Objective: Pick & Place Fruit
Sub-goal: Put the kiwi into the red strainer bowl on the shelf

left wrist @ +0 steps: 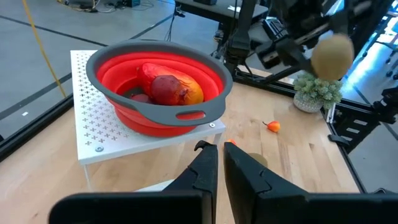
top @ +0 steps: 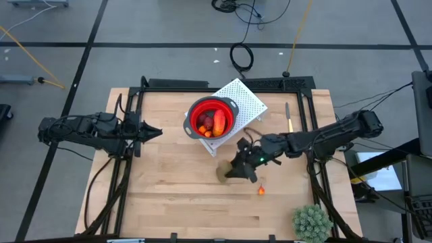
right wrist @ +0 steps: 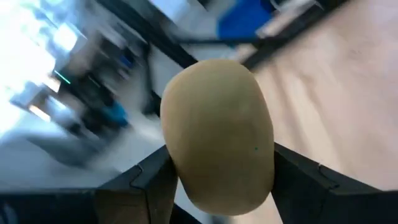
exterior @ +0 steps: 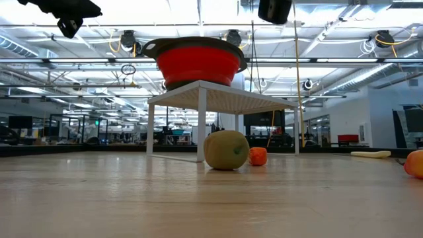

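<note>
My right gripper (top: pixel 233 169) is shut on a brown-green oval fruit (right wrist: pixel 217 134), which is held high above the table (left wrist: pixel 334 55), near the middle. A second brown-green oval (exterior: pixel 226 150) rests on the table beside a small orange bit (exterior: pixel 258 156). Another orange bit (top: pixel 261 191) lies nearer the front edge. The red bowl (top: pixel 211 118) stands on a white perforated rack (top: pixel 246 98) and holds a long red-orange piece (left wrist: pixel 186 87) and a dark red ball (left wrist: pixel 165 87). My left gripper (top: pixel 156 133) hovers shut to the left of the rack, holding nothing. My right gripper pinches the oval fruit between its two fingers (right wrist: pixel 155 180), one on each of its sides (right wrist: pixel 177 168). The fingers come roughly level from the table's right side. The fruit sticks out past the fingertips and is lifted clear of the table.
A spiky green plant (top: pixel 312 223) stands at the near right corner. A thin yellow stick (top: pixel 288 118) lies right of the rack. The orange piece (exterior: pixel 415 163) nearer the front edge shows at the low view's right edge. Bare wood stretches across the table's near left.
</note>
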Controlling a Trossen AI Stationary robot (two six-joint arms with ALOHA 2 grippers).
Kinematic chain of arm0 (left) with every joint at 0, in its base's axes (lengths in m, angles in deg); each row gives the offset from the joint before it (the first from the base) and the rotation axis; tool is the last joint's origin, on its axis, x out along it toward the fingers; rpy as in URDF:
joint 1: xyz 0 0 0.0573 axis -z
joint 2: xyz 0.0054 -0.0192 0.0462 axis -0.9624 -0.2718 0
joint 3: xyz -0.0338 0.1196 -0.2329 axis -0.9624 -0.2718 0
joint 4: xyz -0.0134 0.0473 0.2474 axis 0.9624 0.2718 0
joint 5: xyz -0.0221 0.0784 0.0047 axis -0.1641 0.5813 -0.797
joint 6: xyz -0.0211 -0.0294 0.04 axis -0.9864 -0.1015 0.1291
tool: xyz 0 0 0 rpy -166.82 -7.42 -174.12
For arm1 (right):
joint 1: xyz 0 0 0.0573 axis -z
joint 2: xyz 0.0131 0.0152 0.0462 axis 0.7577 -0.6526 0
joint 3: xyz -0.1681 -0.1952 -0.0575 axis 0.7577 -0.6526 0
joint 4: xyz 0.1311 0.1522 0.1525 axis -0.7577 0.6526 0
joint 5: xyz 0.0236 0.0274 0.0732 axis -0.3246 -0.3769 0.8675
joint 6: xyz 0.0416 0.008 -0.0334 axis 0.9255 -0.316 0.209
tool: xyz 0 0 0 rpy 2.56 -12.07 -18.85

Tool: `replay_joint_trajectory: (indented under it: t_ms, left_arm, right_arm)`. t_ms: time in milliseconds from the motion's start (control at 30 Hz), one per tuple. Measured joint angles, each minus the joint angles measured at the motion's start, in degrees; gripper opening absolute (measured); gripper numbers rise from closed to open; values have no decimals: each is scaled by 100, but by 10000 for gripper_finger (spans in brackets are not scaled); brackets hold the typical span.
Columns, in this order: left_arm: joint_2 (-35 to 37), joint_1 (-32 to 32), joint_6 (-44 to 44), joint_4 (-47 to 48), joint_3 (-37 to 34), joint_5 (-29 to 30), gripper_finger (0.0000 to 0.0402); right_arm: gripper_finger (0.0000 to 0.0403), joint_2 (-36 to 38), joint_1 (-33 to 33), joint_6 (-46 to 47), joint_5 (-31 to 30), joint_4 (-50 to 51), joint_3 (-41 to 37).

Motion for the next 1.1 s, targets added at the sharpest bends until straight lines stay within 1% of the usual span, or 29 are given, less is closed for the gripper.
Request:
replay_joint_trajectory:
  t_ms: [67,133,233,300,400,567,667,1000,1100]
  left_arm:
    - [0,0,5,-2,0,0,26]
    - [0,-1,-11,0,0,0,26]
    - [0,0,-13,-2,0,-2,26]
    - [0,0,-75,-2,0,-5,26]
    - [-2,0,-134,-2,0,-9,26]
    - [-2,0,-163,-4,0,-9,26]
    - [-2,-1,-169,-4,0,-9,26]
    - [-2,0,-286,-4,0,-9,26]
    - [-2,0,-284,-4,0,-9,26]
  right_arm:
    - [208,2,0,530,-27,-846,-260]
    - [208,2,-4,984,-231,-1711,-565]
    - [208,2,-7,1371,-590,-3042,-1022]
    - [208,2,-6,1506,-762,-3926,-1318]
    - [208,2,-11,1546,-949,-5000,-1694]
    - [208,0,-13,1545,-1288,-6216,-2101]
    - [208,4,-13,1548,-1392,-6548,-2190]
    - [208,4,-15,1647,-1370,-6633,-2197]
    - [208,4,-15,1395,-1317,-6609,-2197]
